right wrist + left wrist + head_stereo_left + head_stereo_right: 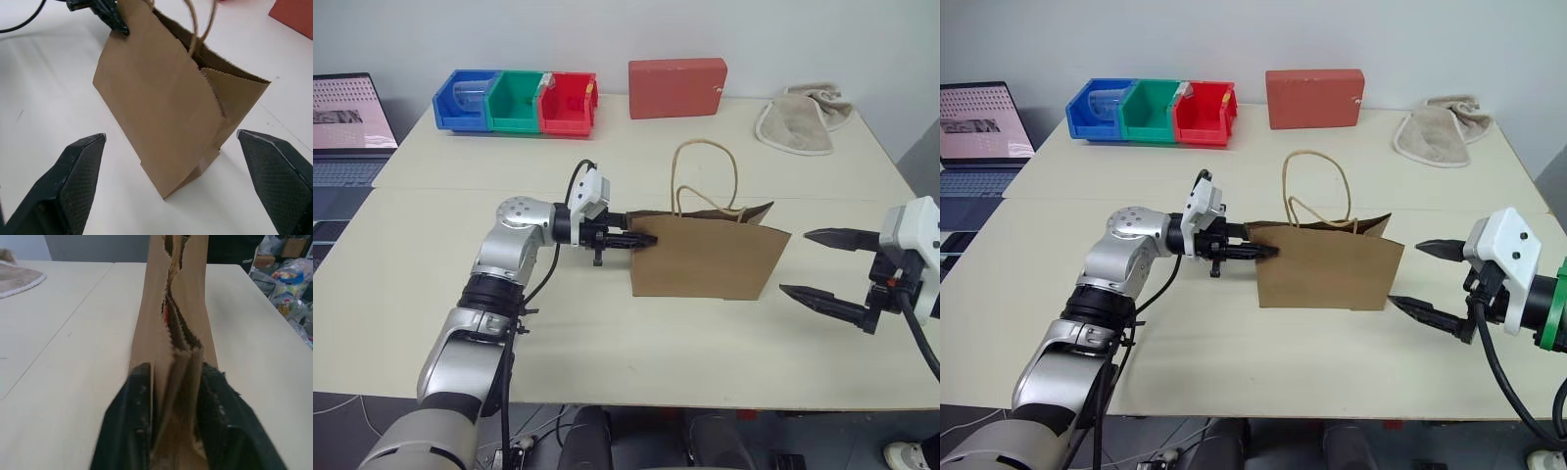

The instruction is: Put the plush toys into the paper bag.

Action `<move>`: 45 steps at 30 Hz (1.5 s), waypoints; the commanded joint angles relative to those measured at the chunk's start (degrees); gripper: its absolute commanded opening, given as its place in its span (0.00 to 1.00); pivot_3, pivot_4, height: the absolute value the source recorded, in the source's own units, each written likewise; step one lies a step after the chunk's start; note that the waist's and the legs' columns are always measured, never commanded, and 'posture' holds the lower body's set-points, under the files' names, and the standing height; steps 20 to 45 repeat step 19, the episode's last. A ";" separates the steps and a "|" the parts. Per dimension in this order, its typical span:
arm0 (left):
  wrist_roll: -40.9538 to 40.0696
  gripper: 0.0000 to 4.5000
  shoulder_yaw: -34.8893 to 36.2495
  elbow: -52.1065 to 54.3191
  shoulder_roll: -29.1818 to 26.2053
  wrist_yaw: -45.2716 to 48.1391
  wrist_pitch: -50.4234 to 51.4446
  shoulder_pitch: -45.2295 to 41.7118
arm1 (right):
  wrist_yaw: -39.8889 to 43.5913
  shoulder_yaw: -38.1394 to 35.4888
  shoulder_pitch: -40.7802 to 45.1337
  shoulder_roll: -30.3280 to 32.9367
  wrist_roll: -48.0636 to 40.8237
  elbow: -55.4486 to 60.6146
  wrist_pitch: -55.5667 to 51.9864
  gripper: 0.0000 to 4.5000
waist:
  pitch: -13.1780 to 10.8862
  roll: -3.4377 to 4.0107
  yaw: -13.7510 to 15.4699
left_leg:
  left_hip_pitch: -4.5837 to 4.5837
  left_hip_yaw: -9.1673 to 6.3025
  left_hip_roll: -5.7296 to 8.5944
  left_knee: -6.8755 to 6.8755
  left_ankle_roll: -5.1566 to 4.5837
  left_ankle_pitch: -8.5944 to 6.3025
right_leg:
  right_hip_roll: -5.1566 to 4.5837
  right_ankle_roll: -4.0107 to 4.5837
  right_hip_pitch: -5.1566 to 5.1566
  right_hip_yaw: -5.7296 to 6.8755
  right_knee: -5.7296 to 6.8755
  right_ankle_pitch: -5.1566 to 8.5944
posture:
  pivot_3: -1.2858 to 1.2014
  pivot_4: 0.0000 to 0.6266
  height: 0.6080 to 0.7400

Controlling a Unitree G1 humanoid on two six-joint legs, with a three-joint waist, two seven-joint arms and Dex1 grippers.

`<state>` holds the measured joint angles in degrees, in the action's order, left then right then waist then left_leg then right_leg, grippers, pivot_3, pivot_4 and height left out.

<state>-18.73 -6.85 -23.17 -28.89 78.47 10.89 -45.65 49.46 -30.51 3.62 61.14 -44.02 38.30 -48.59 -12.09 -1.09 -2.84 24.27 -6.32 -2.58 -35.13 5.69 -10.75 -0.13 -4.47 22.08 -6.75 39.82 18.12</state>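
The brown paper bag (705, 259) stands upright in the middle of the table, its twine handles (705, 176) sticking up. My left gripper (646, 240) points level at the bag's left edge. In the left wrist view its fingers (139, 396) sit on either side of the bag's folded side, slightly apart, with the paper loose between them. My right gripper (795, 262) hangs wide open just right of the bag, holding nothing. The plush toys are hidden. A sliver of red-orange (166, 316) shows through the bag's narrow mouth; I cannot tell what it is.
At the back of the table (431, 294) stand a red rectangular box (677, 87) and blue (465, 100), green (517, 101) and red (568, 103) bins. A beige towel (800, 122) lies at the back right. A laptop (347, 127) sits off the left edge.
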 commanded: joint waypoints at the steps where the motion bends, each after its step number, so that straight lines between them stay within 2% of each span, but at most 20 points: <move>1: -2.12 0.62 3.61 10.79 -5.30 -2.16 6.40 3.66 | 2.12 0.69 3.42 2.66 0.63 -3.62 2.60 1.00 | 0.00 0.00 -0.54 | -0.02 0.03 -0.01 0.02 0.00 0.00 | 0.00 0.00 0.01 -0.03 0.01 0.00 | 0.52 0.24 1.00; 4: -2.39 0.84 6.19 18.67 -10.66 -4.57 10.53 8.32 | 7.11 2.66 4.87 5.64 3.08 -8.19 6.58 1.00 | 0.00 0.01 -0.46 | -0.09 0.00 -0.03 0.07 0.00 0.00 | 0.00 0.01 0.00 0.01 0.07 0.00 | 0.52 0.24 1.00; 6: 0.39 0.97 7.15 23.00 -15.69 -6.30 10.87 11.93 | 11.79 3.88 5.74 8.33 5.11 -11.79 9.97 1.00 | -0.01 0.01 -0.45 | -0.09 0.02 -0.03 0.08 0.00 0.00 | -0.01 0.01 0.01 0.00 0.06 0.01 | 0.52 0.24 1.00; 10: 3.08 0.99 10.46 28.33 -24.69 -8.99 12.87 17.48 | 18.46 5.52 8.53 12.48 7.35 -19.81 14.36 1.00 | -0.02 0.02 -0.48 | -0.14 0.10 -0.03 0.08 0.00 -0.01 | -0.02 0.01 -0.01 -0.05 0.03 0.01 | 0.52 0.24 1.00; 12: 1.29 0.99 16.73 32.09 -30.91 -7.08 15.14 22.68 | 22.56 6.47 10.58 15.16 8.81 -25.86 16.70 1.00 | -0.05 0.01 -0.53 | -0.18 0.14 -0.05 0.07 0.00 -0.01 | -0.03 0.01 -0.02 -0.08 0.02 0.01 | 0.52 0.24 1.00; 14: -1.41 0.99 20.46 33.92 -33.46 -6.57 17.92 25.15 | 24.60 7.65 11.92 16.23 9.82 -29.03 18.32 1.00 | -0.04 0.02 -0.62 | -0.18 0.25 -0.10 0.10 0.00 -0.01 | -0.03 0.03 0.02 -0.12 -0.04 0.04 | 0.52 0.24 1.00; 18: -5.16 0.99 23.99 35.17 -34.40 -6.64 21.27 27.69 | 26.40 10.26 14.31 16.67 11.37 -31.40 19.99 1.00 | -0.04 0.07 -0.33 | -0.27 0.29 -0.09 0.11 -0.01 -0.01 | -0.06 -0.02 -0.03 -0.12 -0.03 0.11 | 0.52 0.24 1.00; 45: -5.30 0.99 24.08 35.25 -34.40 -6.75 21.06 28.01 | 26.36 10.92 15.24 16.42 11.49 -31.53 19.90 1.00 | -0.04 0.07 -0.33 | -0.28 0.31 -0.09 0.11 0.00 -0.01 | -0.06 -0.06 -0.03 -0.15 -0.04 0.13 | 0.52 0.24 1.00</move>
